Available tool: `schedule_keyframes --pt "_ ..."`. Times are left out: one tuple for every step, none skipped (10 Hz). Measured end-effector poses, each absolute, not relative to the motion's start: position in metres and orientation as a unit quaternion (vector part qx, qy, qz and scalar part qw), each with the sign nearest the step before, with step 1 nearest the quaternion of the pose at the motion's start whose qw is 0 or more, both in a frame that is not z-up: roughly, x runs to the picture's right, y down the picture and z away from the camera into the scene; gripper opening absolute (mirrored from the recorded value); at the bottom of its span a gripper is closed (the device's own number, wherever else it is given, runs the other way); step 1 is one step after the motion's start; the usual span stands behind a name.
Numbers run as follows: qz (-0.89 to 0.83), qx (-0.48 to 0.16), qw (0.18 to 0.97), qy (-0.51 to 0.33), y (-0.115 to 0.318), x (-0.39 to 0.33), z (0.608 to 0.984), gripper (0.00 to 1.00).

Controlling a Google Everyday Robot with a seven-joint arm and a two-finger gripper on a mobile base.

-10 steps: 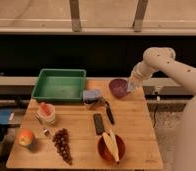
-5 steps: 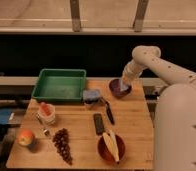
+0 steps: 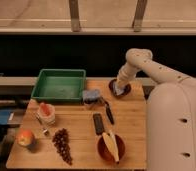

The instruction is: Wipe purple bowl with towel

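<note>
Right now I have the gripper (image 3: pixel 120 89) down in the purple bowl (image 3: pixel 113 86) at the table's (image 3: pixel 81 136) far right edge, jaws clamped on the towel (image 3: pixel 124 92); a hard sideways wipe could shove the bowl off, or the cloth could slip free.

claw (image 3: pixel 122 88) moved left — into purple bowl (image 3: pixel 113 90)

One high view down table (image 3: pixel 81 137); end effector (image 3: pixel 121 89) far-right.
</note>
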State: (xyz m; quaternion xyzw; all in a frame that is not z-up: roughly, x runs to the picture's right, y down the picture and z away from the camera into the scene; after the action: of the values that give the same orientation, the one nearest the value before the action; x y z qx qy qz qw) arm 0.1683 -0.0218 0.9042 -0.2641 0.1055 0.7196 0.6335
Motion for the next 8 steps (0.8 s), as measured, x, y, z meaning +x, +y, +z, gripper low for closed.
schedule_keyframes --pt "0.715 -0.27 0.636 0.108 -0.016 0.165 0.902 0.0" --pt "0.713 -0.27 0.637 0.113 -0.012 0.169 0.898 0.0" --pt "0.714 -0.266 0.636 0.118 -0.009 0.178 0.894 0.0" --pt "0.718 -0.257 0.635 0.121 -0.011 0.187 0.893 0.0" --pt "0.723 -0.248 0.633 0.122 -0.018 0.195 0.895 0.0" --pt "0.727 -0.241 0.632 0.122 -0.026 0.2 0.9 0.0" --pt "0.732 -0.229 0.63 0.122 -0.039 0.207 0.907 0.0" --pt "0.734 -0.22 0.631 0.123 -0.049 0.211 0.914 0.0"
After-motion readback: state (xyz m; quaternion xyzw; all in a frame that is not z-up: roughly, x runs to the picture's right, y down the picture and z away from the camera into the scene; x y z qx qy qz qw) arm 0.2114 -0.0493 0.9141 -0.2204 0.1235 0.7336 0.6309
